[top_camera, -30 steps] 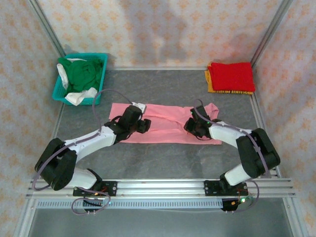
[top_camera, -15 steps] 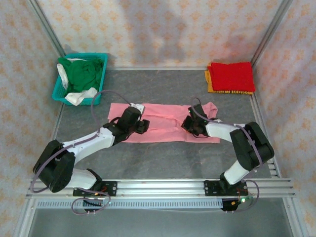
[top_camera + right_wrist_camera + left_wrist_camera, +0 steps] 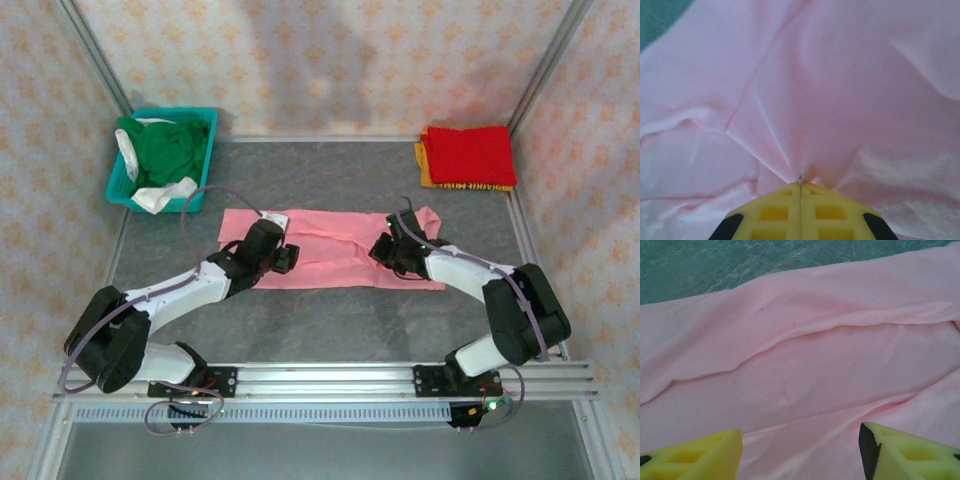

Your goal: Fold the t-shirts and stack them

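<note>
Pincer R (image 3: pixel 800 186) pressed together, pinching pink shirt (image 3: pixel 840 100) at tips; pincer L (image 3: pixel 800 450) spread, cloth beneath.

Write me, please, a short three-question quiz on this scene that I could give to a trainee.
1. True or false: the right gripper is shut on a pinch of the pink t-shirt.
2. Fill in the missing word: over the pink t-shirt, the left gripper has its jaws standing ____ (open or shut).
3. Choose one. The folded red t-shirt lies:
A. under the left gripper
B. on top of the orange-yellow t-shirt
C. on top of the pink t-shirt

Key: 1 true; 2 open; 3 B.
</note>
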`<state>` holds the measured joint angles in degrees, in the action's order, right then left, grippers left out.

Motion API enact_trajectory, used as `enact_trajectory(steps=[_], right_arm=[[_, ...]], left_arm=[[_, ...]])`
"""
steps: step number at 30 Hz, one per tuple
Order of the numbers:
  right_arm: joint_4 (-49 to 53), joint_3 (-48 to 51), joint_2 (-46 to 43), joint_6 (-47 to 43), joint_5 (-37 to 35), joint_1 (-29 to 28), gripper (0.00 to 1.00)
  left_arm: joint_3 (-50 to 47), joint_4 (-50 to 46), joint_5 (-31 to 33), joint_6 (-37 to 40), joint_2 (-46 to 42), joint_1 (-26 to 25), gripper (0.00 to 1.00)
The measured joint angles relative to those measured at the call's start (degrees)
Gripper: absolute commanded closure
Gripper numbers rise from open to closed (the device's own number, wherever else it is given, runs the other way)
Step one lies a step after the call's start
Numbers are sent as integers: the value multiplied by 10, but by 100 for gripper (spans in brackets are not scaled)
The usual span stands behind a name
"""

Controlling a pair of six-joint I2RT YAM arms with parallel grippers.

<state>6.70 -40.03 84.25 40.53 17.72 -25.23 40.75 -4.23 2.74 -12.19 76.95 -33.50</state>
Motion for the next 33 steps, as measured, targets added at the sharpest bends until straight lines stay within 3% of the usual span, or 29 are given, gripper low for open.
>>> enact_trajectory(steps=[13, 19, 23, 28, 33], right_arm=[[69, -12, -19, -28, -14, 5, 73], [72, -62, -46, -52, -21, 77, 73], [80, -85, -23, -73, -23, 115, 73], [114, -120, 40, -107, -29, 118, 72], [118, -131, 82, -122, -27, 128, 77]], left_arm=[[0, 24, 5, -3, 8, 0, 36], [24, 28, -25, 1, 15, -7, 38], [77, 33, -38, 15, 53, -40, 42], [131, 37, -61, 37, 122, -82, 50], [208, 36, -80, 64, 222, -134, 56]])
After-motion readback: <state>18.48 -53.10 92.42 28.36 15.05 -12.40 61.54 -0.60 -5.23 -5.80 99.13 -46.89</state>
